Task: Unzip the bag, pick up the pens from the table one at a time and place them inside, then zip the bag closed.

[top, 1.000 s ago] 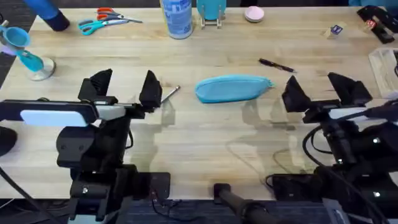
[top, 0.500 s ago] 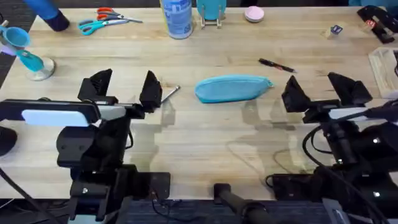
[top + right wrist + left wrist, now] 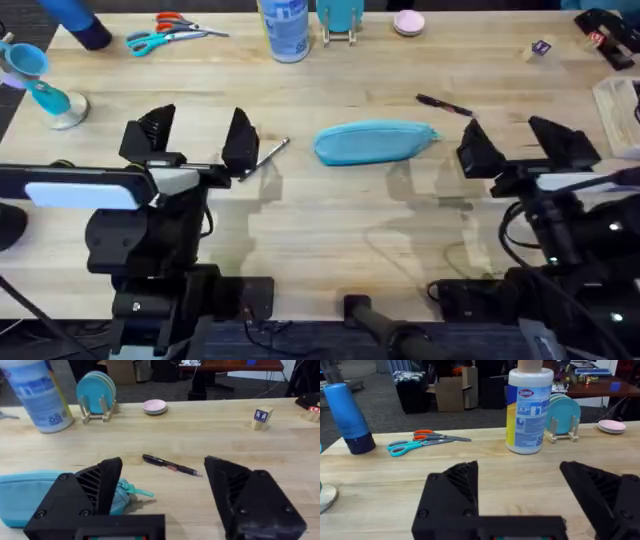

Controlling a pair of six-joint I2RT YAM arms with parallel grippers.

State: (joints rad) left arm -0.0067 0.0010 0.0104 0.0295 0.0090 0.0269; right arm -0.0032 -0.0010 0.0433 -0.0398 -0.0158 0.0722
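One light wooden table (image 3: 350, 215) of plank grain carries the whole scene; beyond its far edge lie dark carpet, cardboard boxes and a red-brown desk. One light blue bag (image 3: 373, 142) lies flat near the table's middle, between the two arms, its pull tab toward the right arm. Two pens: the black pen (image 3: 444, 104) rests just beyond the bag's tab end, apart from it, and the silvery pen (image 3: 272, 151) lies beside the left gripper's inner finger; contact cannot be told. Along the far edge stand one blue-labelled white bottle (image 3: 284, 28), two pairs of scissors (image 3: 165, 36), one with teal and one with orange handles, one rack of teal plates (image 3: 340, 18) and one pink dish (image 3: 408, 21). The left gripper (image 3: 193, 138) and the right gripper (image 3: 522, 148) both hover with fingers spread wide, holding nothing. Compared with a second ago, the left gripper has risen slightly; the bag and both pens lie unchanged.
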